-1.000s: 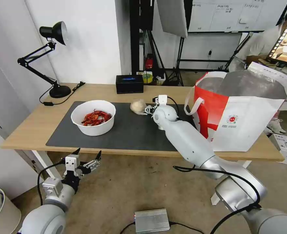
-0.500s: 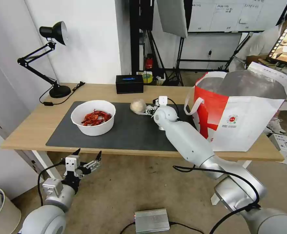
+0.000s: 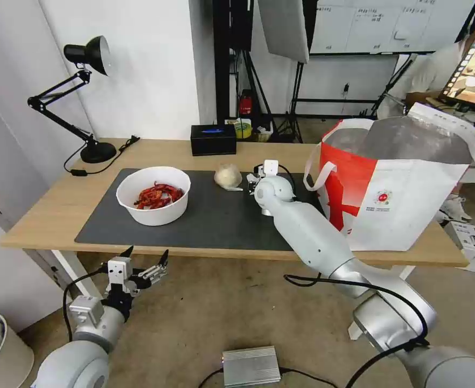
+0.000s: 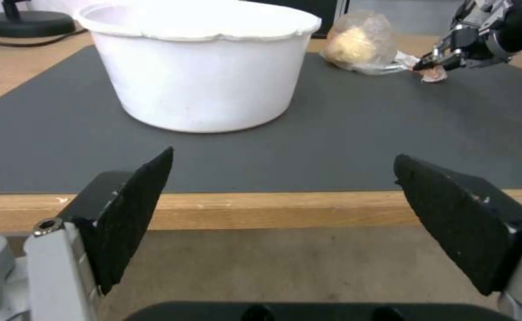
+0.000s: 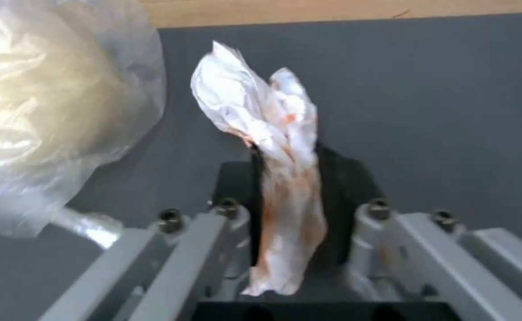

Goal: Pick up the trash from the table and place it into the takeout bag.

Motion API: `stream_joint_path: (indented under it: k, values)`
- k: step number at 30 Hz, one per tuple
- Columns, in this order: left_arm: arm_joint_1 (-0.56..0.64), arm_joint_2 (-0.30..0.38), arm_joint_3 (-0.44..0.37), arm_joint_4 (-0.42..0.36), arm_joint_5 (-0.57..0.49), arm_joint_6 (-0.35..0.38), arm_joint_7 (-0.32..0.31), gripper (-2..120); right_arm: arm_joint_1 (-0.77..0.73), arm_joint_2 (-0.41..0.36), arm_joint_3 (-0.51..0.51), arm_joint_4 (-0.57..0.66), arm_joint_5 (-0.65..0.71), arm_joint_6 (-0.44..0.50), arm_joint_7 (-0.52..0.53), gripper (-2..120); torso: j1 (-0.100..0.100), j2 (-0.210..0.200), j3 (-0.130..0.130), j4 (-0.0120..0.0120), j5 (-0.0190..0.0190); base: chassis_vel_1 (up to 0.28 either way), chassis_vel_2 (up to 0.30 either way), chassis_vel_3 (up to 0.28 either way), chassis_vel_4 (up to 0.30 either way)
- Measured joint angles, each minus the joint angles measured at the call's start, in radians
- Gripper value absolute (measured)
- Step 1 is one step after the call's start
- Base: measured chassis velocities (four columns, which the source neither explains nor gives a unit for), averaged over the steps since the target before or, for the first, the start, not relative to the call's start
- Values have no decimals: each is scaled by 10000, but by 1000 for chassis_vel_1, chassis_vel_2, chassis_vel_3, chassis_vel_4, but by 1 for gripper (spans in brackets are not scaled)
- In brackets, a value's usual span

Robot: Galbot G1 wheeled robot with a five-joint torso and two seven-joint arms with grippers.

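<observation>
Tissue wad (image 5: 285, 147) sits clamped between my right gripper (image 5: 290, 196) pads, the beige lump (image 3: 228, 176) at its nine o'clock; my left gripper (image 4: 281, 223) hangs spread wide in front of the table (image 3: 60, 199).

Head view: high, facing forward and down across the desk (image 3: 60, 207), wide enough to take in both arms, the takeout bag (image 3: 404, 199) and the room behind.

Left wrist view: low, before the desk's front edge, facing level across the dark mat (image 4: 332, 133) between the spread fingers of the left pincer (image 4: 281, 214); white bowl (image 4: 198, 62) near.

Right wrist view: very close, facing down along the right pincer (image 5: 287, 196) onto the mat.

Shared by all three: mat and bagged beige lump (image 5: 41, 102).
</observation>
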Motion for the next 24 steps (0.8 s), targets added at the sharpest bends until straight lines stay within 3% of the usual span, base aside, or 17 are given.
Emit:
stream_joint_path:
  k: [6,24]
  values:
    - [23,-18,-13,-34,8,-11,-12,100,-269,-421,0,769,180,89,136,0,0,0,1,1,1,0,0,0,0]
    - [221,-154,-127,-344,39,-12,-61,100,-1394,-2138,114,3578,154,566,-423,0,0,0,0,-2,0,0,0,0,0]
